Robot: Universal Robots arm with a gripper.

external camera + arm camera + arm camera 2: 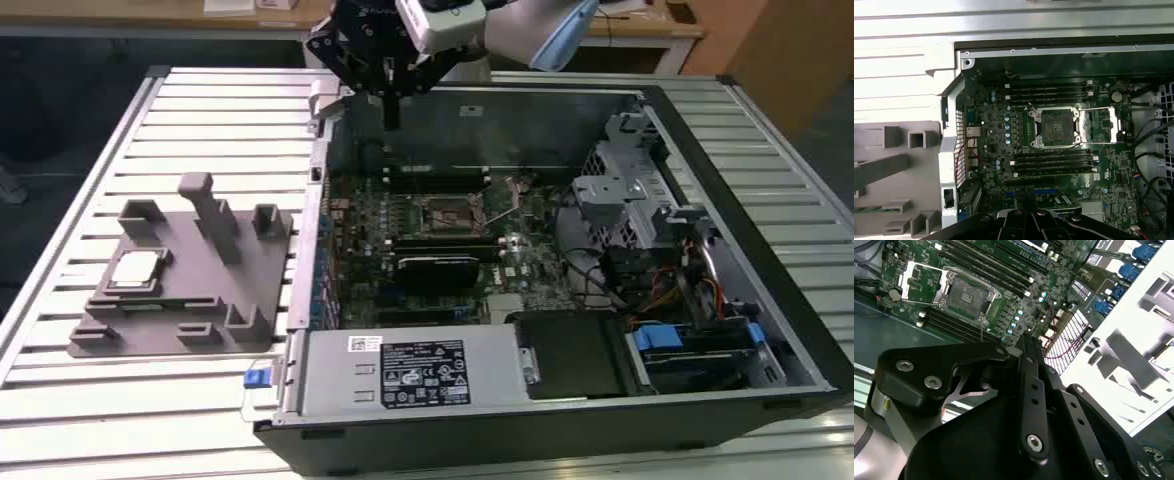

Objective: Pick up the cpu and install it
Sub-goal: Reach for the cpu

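One claw [390, 108] hangs at 12 o'clock in the exterior view, just over the far wall of the case [601, 430]. Its two fingers look pressed together, and it holds nothing. The cpu [138, 270] is well apart from it, at about 9 o'clock from the case. It lies flat in the grey tray [187, 290] on the desk [214, 110].

I think the job in hand is getting hold of the cpu. To do it well, the claw needs to spread its fingers first and come straight down over the chip. It should pinch the thin sides, not the shiny top. Tall posts [200, 205] stand at about 1 o'clock from the cpu, so the claw should keep away from them. A slow, level lift is best, because a tipped chip could slip or catch on the tray.

The tray holds the cpu in a shallow square seat near its 9 o'clock edge. Small slots and blocks sit around it, and I cannot tell what is in them.

The case is open on top. A green board [360, 250] covers its floor. The socket [447, 210] sits near the middle of the board, with no chip in it. In the first wrist view its metal frame [1099, 125] is flipped open beside it. A black card [434, 268] lies at 6 o'clock from the socket. Wires and blue clips [661, 338] crowd the 4 o'clock corner.
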